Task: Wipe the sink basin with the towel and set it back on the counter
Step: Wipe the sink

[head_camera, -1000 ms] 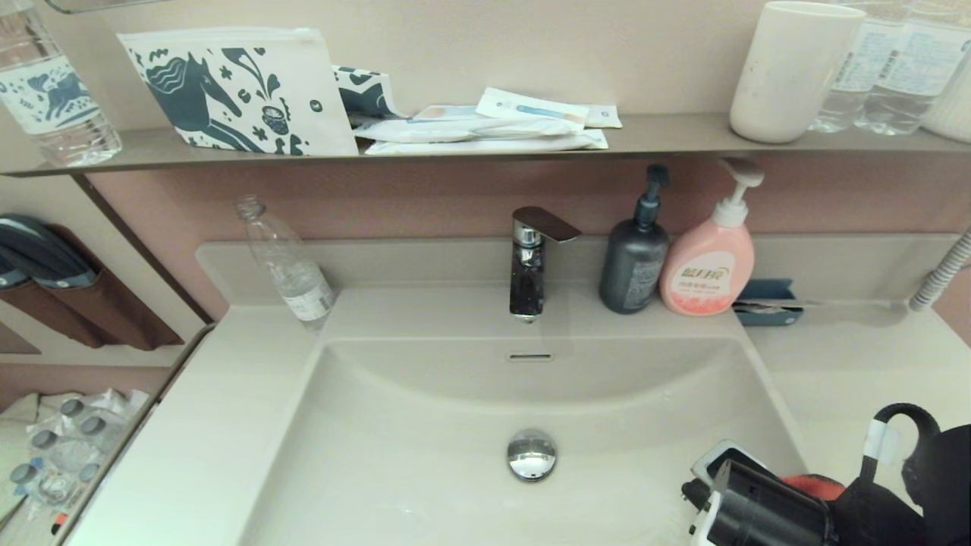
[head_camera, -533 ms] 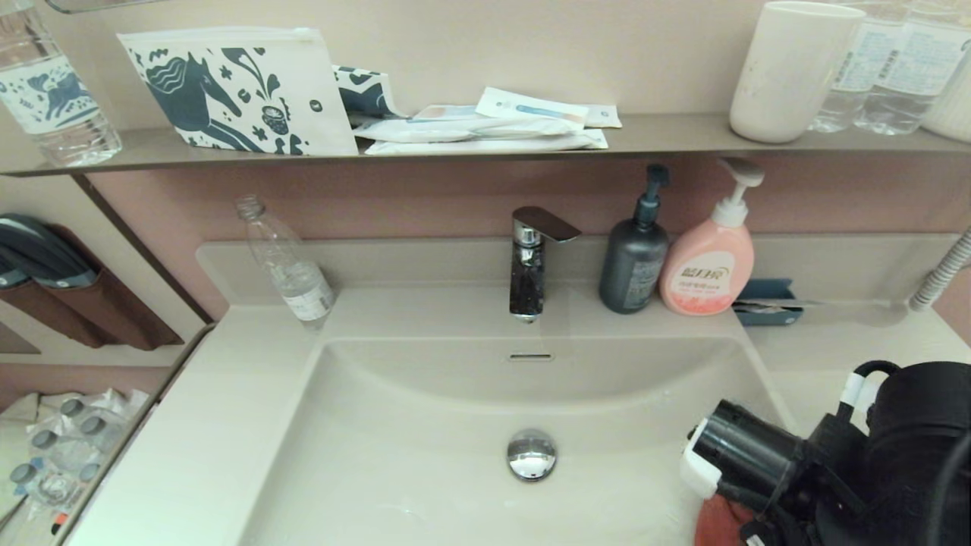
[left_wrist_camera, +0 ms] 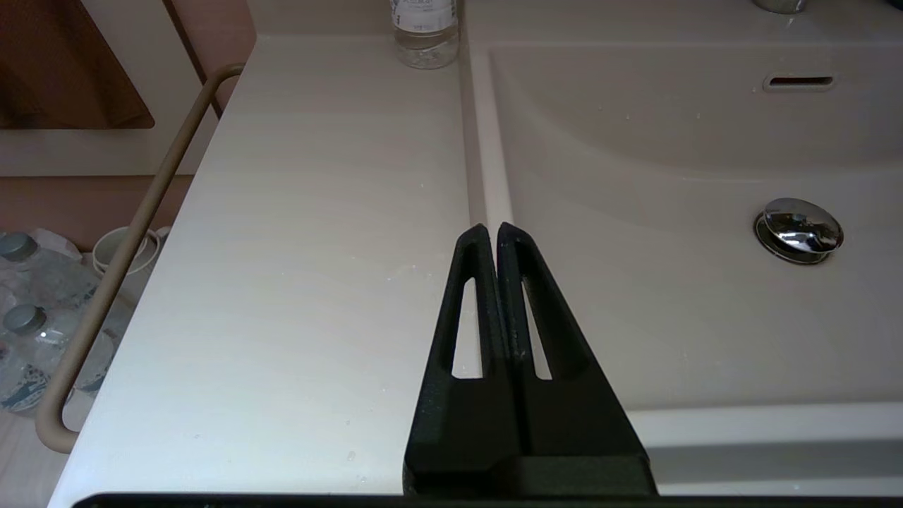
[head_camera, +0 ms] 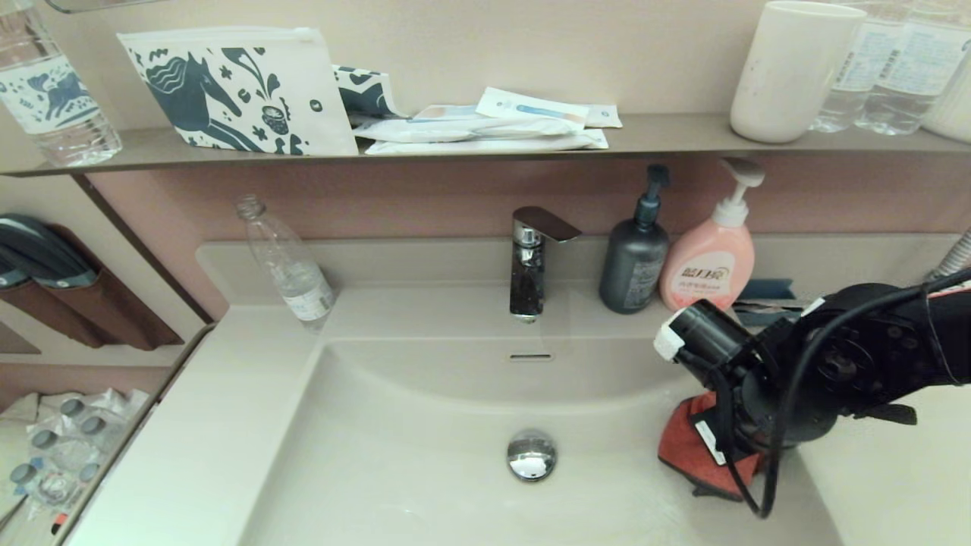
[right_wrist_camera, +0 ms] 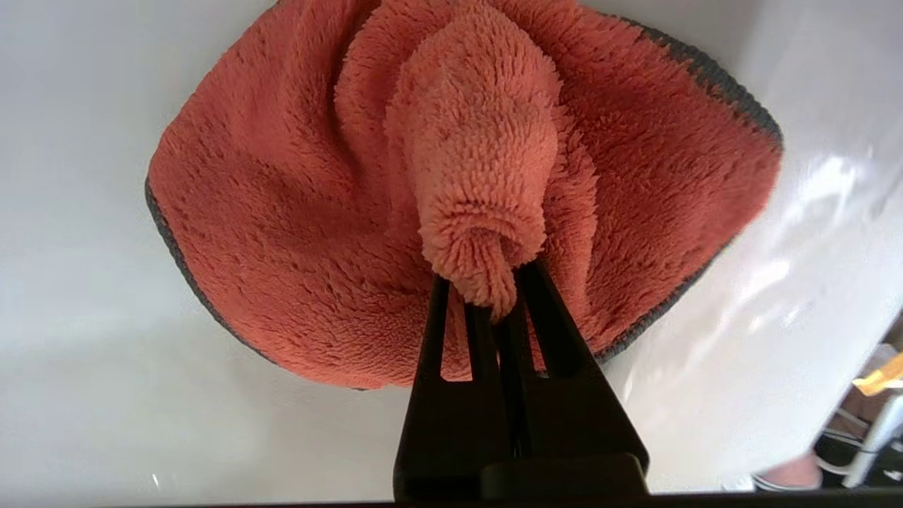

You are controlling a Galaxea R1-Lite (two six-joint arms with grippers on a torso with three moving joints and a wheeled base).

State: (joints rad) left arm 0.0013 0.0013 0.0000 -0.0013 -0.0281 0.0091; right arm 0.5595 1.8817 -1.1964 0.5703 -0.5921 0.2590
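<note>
Right tool (right_wrist_camera: 494,296) clamped tight on a bunched fold of the small orange-red fluffy microfibre towel (right_wrist_camera: 367,212) with dark grey edging; fingers nearly together, cloth pinched between them. Rest of towel fans out flat against the glossy off-white rectangular sink basin (head_camera: 425,425). In head view the right tool itself is hidden behind its black wrist, down inside the basin at its right wall, towel (head_camera: 694,451) pressed on the slope just below the right rim, small white tag showing. Round chrome drain plug (head_camera: 532,454) lies well to the left of the towel, basin floor between them bare. Overflow slot (head_camera: 529,356) on the back wall under the chrome tap (head_camera: 531,262). Left tool (left_wrist_camera: 492,236) fully closed, holding nothing, hovering over the basin's left rim beside the smooth off-white worktop (left_wrist_camera: 303,247). Grey pump bottle (head_camera: 634,258) and pink pump bottle (head_camera: 709,262) stand on the back ledge, near the right arm.
</note>
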